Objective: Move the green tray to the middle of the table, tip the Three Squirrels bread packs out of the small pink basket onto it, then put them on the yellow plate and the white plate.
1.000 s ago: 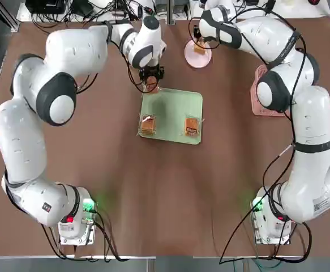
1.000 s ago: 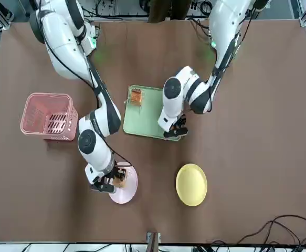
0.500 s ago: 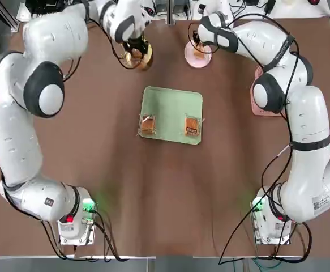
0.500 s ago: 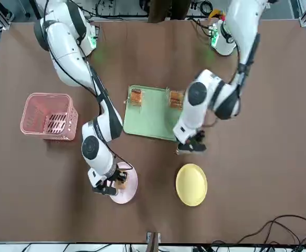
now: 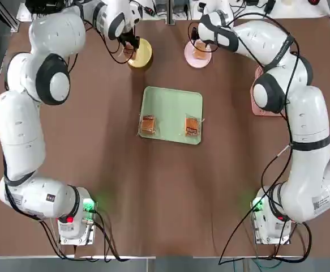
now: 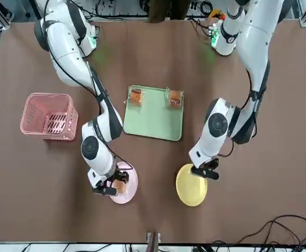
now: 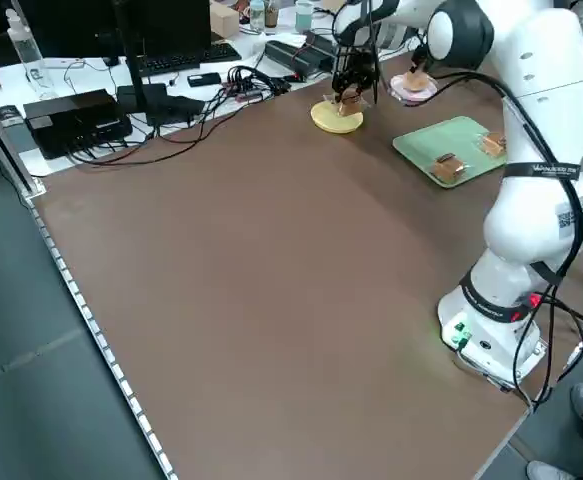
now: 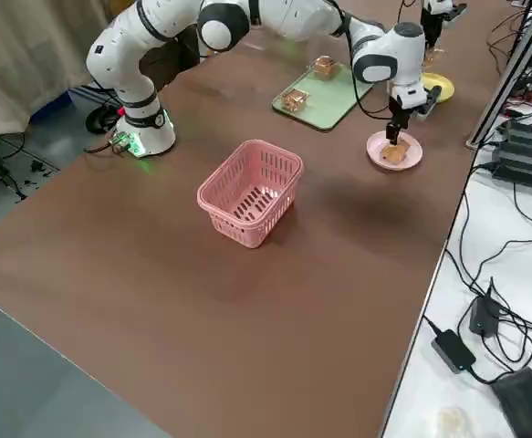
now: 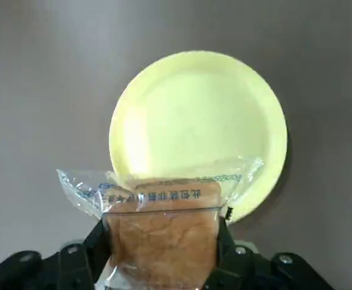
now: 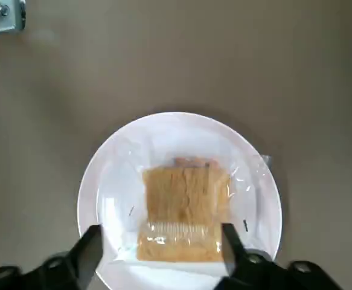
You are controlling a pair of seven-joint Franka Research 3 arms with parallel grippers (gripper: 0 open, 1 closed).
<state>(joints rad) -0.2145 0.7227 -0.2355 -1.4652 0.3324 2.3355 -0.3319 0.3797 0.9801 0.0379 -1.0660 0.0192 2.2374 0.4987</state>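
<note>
While the green tray (image 5: 171, 115) sits mid-desk with two bread packs (image 5: 148, 124) left on its robot-side edge, both arms are busy at the far side of it. The left end effector (image 9: 163, 241) has swung away from the tray's far left corner, where it was a second ago, and now hangs over the near edge of the yellow plate (image 9: 197, 130), which lies beyond that same corner; its fingers pinch a clear-wrapped pack (image 9: 162, 226) by the sides, the wrapper fanning out above the plate's rim. That carry is nearly finished, and I judge the next move to be a small advance toward the plate's centre and a lowering before letting go, since a drop from here could leave the pack half off the rim. The right end effector (image 10: 163, 254) stays over the white plate (image 10: 109, 181), which lies beyond the tray's far right corner. A second ago it was clamped on a pack; now its fingers stand spread to either side of that pack (image 10: 186, 211), which lies flat on the plate, so this delivery looks done and the arm is free to go back to the tray. The small pink basket (image 6: 48, 116) stands upright and apparently empty, well off to the tray's right side as the robot faces it. With one pack plated, one about to be, and two waiting on the tray, the task seems roughly halfway through its plating stage.
</note>
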